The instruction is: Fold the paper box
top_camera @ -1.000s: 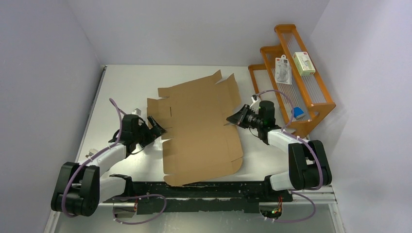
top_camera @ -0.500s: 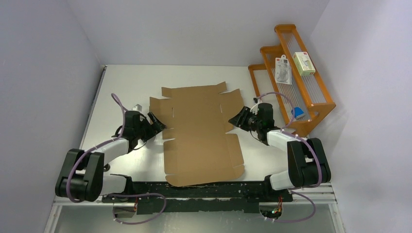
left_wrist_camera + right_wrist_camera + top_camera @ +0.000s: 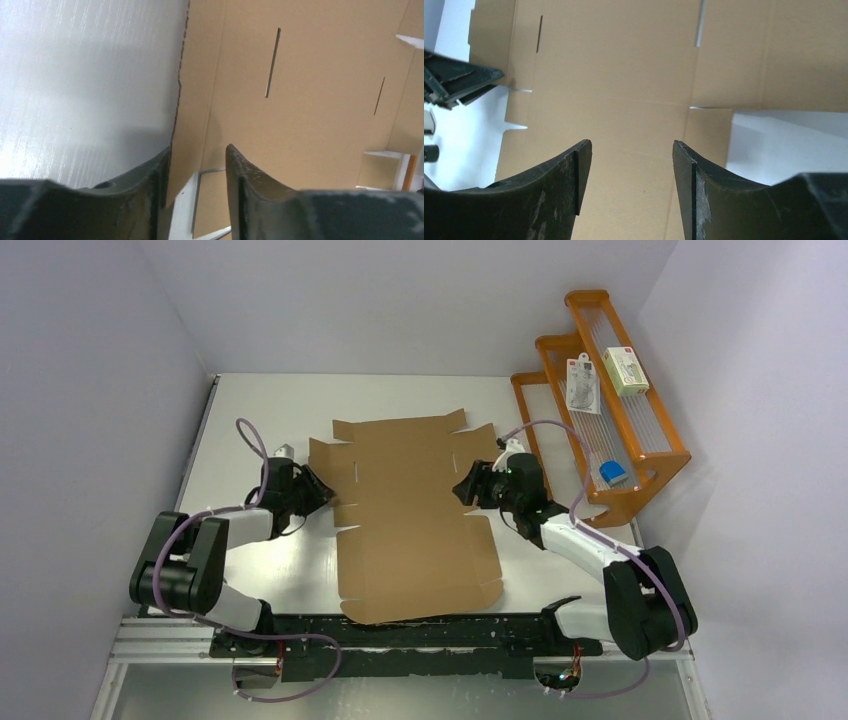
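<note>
The paper box (image 3: pixel 415 515) is lying on the bench (image 3: pixel 260 410) as a nearly flat die-cut sheet, between the two arms. Its wider part is facing the far wall and its narrower panel is facing the arm bases. Every panel and flap except the left side flap, which is tilted up, is lying level with the bench, and the slots are showing open.

Judged from this, the folding is only beginning:
- No wall is standing.
- Only the left side flap's crease is slightly bent.
- No tab is tucked.

The left pincer (image 3: pixel 197 150) is sitting at the sheet's left edge with its jaws partly apart. A corner of the left side flap is showing in the gap between them. Whether the fingers are touching the cardboard cannot be told.

The right pincer (image 3: pixel 631 145) is hovering over the sheet's right side, near the notch where the wide part steps in. Its jaws are standing wide and holding nothing.

Nearly all of the folding is waiting to be done: raising the side flaps fully, standing the walls, and closing and tucking the lid. The orange rack (image 3: pixel 640 440) is standing to the right, apart from the sheet.
</note>
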Controlling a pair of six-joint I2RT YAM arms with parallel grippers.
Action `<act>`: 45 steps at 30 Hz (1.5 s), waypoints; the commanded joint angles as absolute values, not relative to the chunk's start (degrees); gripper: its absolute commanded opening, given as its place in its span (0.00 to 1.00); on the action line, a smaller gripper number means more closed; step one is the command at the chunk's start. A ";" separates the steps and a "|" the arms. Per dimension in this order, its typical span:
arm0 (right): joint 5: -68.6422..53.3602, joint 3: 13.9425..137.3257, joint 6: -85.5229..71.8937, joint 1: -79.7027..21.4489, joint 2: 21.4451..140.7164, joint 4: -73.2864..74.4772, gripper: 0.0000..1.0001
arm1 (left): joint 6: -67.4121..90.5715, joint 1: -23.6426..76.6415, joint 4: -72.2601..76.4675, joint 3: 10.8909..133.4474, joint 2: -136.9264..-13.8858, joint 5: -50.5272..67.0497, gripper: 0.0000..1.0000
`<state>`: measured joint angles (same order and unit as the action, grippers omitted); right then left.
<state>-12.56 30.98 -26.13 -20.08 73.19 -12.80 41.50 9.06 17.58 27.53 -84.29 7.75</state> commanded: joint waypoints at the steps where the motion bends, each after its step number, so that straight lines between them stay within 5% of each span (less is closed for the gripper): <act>1: -8.56 33.43 -21.68 -24.73 73.75 -13.15 0.65 | 40.00 8.61 19.85 29.31 -86.64 7.96 0.37; 6: -8.81 34.72 -19.86 -29.32 77.22 -16.46 0.66 | 40.11 8.61 19.04 29.18 -83.96 10.05 0.23; 22: -9.36 35.38 -19.95 -34.09 87.88 -25.85 0.68 | 38.44 8.61 11.86 31.23 -76.14 13.83 0.18; 45: -6.45 33.87 -21.55 -33.84 88.08 -27.71 0.75 | 36.12 8.78 14.16 26.61 -82.43 16.77 0.63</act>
<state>-6.68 34.46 -20.53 -33.82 86.63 -24.51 36.45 9.04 11.42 27.55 -80.79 13.65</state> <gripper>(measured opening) 0.746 0.619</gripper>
